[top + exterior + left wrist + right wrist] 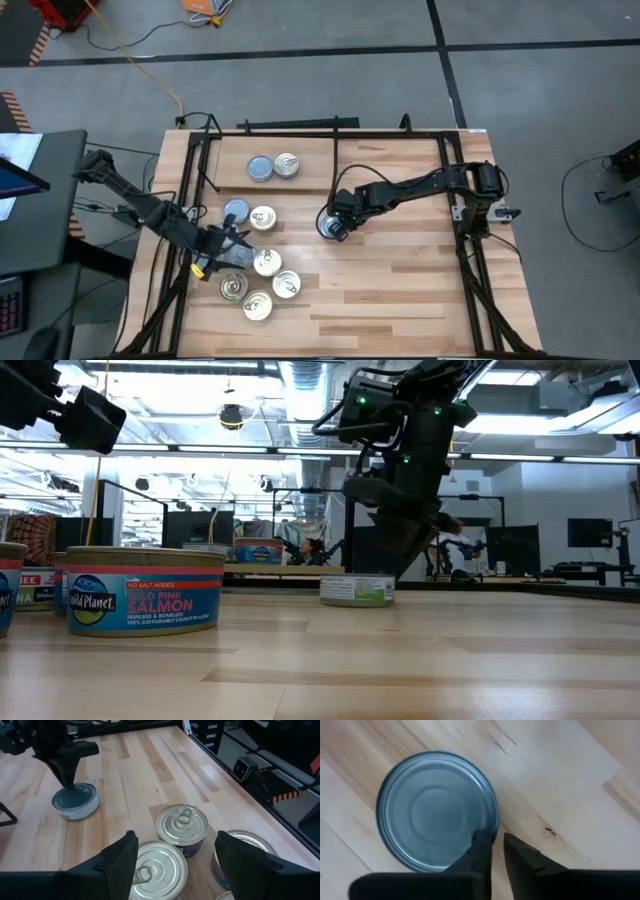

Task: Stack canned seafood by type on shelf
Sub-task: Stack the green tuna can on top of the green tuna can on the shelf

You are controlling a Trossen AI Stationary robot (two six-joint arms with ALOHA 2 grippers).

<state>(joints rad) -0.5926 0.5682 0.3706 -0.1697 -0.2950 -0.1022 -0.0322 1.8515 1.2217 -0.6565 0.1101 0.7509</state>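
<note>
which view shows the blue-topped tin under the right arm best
The right wrist view: the tin shows large, its whole blue-grey top plain, the right tool nearly shut at its rim. The high view shows it mostly covered by that tool. The low view gives only its side label; the left wrist view shows it small.

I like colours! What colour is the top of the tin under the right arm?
Bluish-grey tin top, clearest in the right wrist view.

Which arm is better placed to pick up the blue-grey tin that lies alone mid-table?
The right. Its claw hangs directly over that tin, fingers nearly closed. The left claw is open at the cream-topped cluster.
</note>
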